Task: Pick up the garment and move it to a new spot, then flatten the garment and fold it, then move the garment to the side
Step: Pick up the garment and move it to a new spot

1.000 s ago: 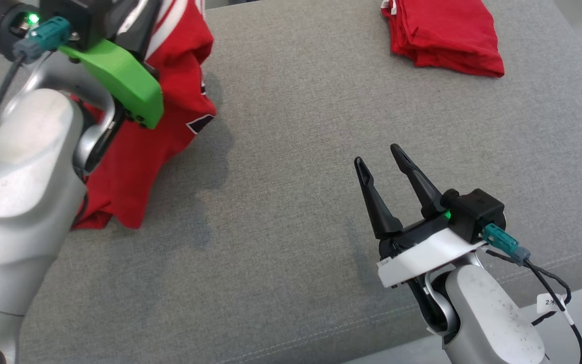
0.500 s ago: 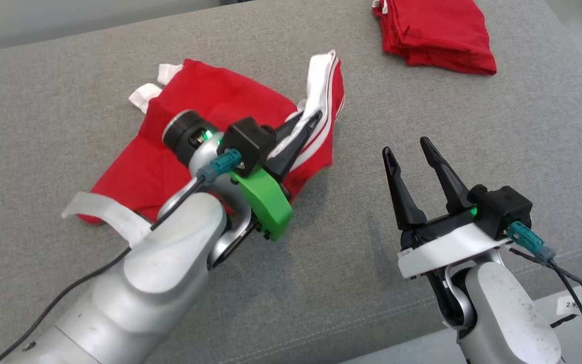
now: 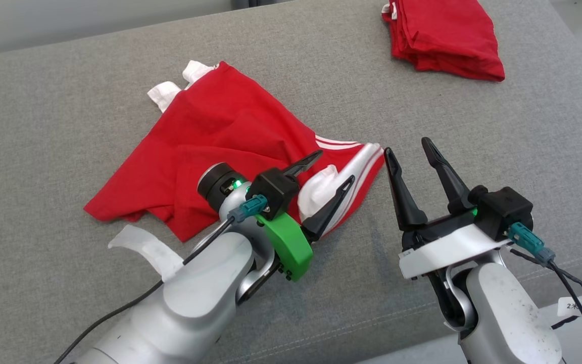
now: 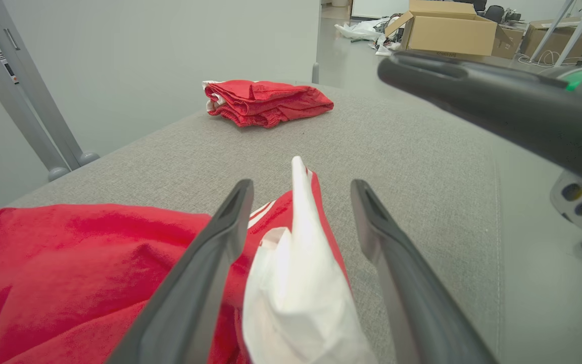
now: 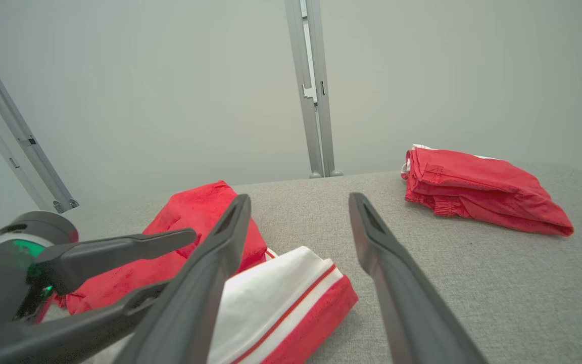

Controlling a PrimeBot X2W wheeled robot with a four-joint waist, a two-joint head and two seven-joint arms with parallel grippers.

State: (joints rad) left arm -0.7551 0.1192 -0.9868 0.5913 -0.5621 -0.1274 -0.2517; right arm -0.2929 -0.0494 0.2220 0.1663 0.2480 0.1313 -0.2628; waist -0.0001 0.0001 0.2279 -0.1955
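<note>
The left jaws stood released, a white fold of the red garment (image 3: 220,131) between them. The right jaws gaped empty just beside it.

Grey upholstered bench (image 3: 473,126): crumpled red garment (image 3: 220,131) mid-surface, folded red garment (image 3: 447,35) far right.

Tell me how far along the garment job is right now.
Done: the garment lies rumpled on the grey surface, so the first move looks finished. In hand: nothing; the left gripper stands open around its white-striped edge, and the right gripper is open beside it. Left: flattening, folding, and moving it aside, perhaps near the folded red pile.
</note>
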